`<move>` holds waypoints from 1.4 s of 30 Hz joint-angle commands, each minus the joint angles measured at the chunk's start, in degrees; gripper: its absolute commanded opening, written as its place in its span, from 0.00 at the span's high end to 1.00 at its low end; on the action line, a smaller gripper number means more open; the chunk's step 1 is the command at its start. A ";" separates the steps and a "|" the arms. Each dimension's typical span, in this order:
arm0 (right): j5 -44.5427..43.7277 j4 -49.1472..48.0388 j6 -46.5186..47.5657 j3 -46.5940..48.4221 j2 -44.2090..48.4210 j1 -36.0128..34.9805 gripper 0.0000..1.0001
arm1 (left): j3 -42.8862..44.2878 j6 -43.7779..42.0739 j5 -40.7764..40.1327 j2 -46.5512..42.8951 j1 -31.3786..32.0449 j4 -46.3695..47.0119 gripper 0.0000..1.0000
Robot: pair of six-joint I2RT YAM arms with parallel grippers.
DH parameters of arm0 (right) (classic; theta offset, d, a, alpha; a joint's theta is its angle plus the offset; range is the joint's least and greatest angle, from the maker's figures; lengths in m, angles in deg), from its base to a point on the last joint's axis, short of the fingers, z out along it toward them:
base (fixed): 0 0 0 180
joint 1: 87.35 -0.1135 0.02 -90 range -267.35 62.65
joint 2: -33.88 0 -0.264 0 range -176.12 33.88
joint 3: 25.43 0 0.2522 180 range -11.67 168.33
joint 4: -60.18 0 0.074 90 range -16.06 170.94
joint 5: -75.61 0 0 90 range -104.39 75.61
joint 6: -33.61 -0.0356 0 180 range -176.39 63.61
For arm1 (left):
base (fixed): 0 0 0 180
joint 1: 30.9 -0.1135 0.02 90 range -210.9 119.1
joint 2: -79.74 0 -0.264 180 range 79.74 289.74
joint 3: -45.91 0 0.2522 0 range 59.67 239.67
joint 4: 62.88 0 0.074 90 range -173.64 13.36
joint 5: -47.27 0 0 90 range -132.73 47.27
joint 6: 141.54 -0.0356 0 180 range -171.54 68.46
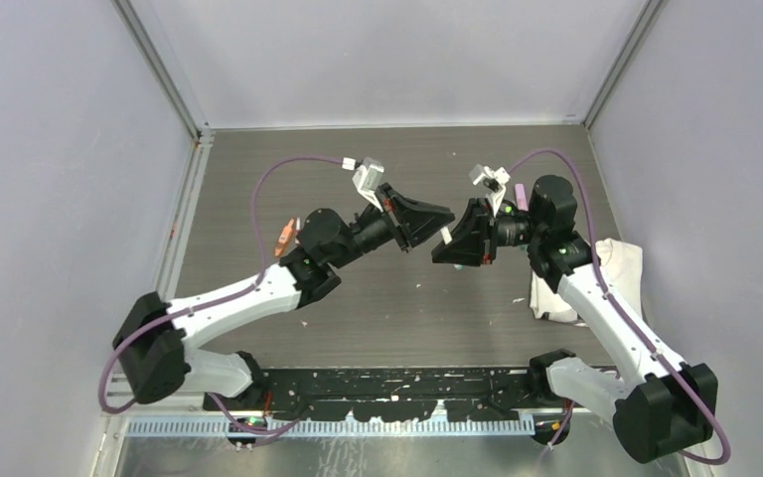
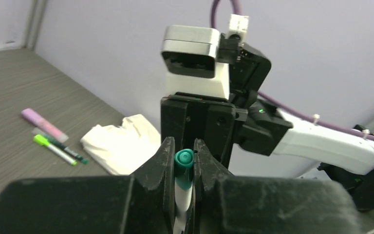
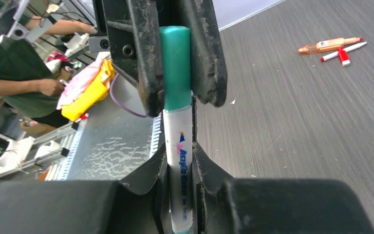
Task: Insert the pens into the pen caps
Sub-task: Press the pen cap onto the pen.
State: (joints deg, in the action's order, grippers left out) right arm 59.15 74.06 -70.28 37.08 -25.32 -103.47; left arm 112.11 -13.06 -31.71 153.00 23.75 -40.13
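Looking down from above, my two arms meet in mid-air over the bench (image 1: 378, 298). My left end effector (image 1: 427, 221) and right end effector (image 1: 460, 241) face each other tip to tip, with a white pen (image 1: 446, 236) bridging them.

From my left wrist, my fingers are pinched together on a teal cap (image 2: 184, 158). A green pen (image 2: 53, 147) and a white cloth (image 2: 121, 144) lie on the bench beyond.

From my right wrist, my fingers are clamped on the pen's white body, the cap over its tip. An orange pen (image 3: 327, 45) lies well apart.

I judge this to be the capping step, nearly done. Next calls for a straight push along the pen, then one side letting go
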 commanded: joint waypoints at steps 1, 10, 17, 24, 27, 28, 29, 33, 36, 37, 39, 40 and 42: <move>-5.90 -36.78 -23.81 -3.34 -2.94 1.66 0.99 | -2.73 11.33 23.82 7.53 3.49 15.22 1.00; -7.39 -31.28 -20.30 3.34 -4.41 3.94 0.99 | -7.99 7.42 30.38 3.66 4.85 1.70 0.99; -6.78 6.91 6.91 15.42 -7.11 0.90 0.99 | -1.44 -5.25 12.43 2.76 9.95 -27.78 1.00; -9.66 6.85 7.18 17.63 -7.70 -0.11 0.99 | -10.91 21.49 28.72 11.37 7.17 15.35 1.00; -11.78 3.37 2.55 18.78 -8.67 -0.73 0.99 | -4.79 1.67 17.92 6.87 11.45 -20.67 0.99; -17.24 11.17 12.19 21.02 -8.42 -1.32 0.99 | -4.00 -0.77 16.09 5.58 11.91 -24.39 0.99; -22.18 20.62 19.08 24.28 -8.50 -2.62 0.99 | -5.52 0.90 17.82 4.51 11.67 -21.44 0.99; -11.49 12.36 12.75 24.13 -10.34 -2.73 0.99 | -12.63 18.11 31.46 7.85 8.23 8.31 0.99; -18.44 16.44 16.70 25.74 -10.12 -3.30 0.99 | -14.04 18.03 30.34 7.60 7.07 7.30 0.99; -20.46 18.61 18.21 26.64 -10.02 -3.17 0.99 | -13.27 12.56 27.26 4.97 7.69 -1.41 0.99; -19.76 18.41 17.75 25.84 -9.53 -2.79 0.99 | -12.92 6.89 23.82 0.18 8.22 -9.23 0.99; -18.53 17.83 17.03 25.03 -9.54 -2.75 0.99 | -13.88 7.33 23.05 -1.41 7.96 -6.65 1.00; -15.07 12.64 12.48 21.59 -9.90 -2.77 0.99 | -14.02 6.21 20.81 -4.11 7.56 -6.14 0.99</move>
State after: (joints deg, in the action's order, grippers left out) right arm 51.50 110.21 -53.43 55.09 -34.37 -109.46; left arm 102.93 -4.26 -32.76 152.97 23.80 -28.54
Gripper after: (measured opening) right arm 0.234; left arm 0.123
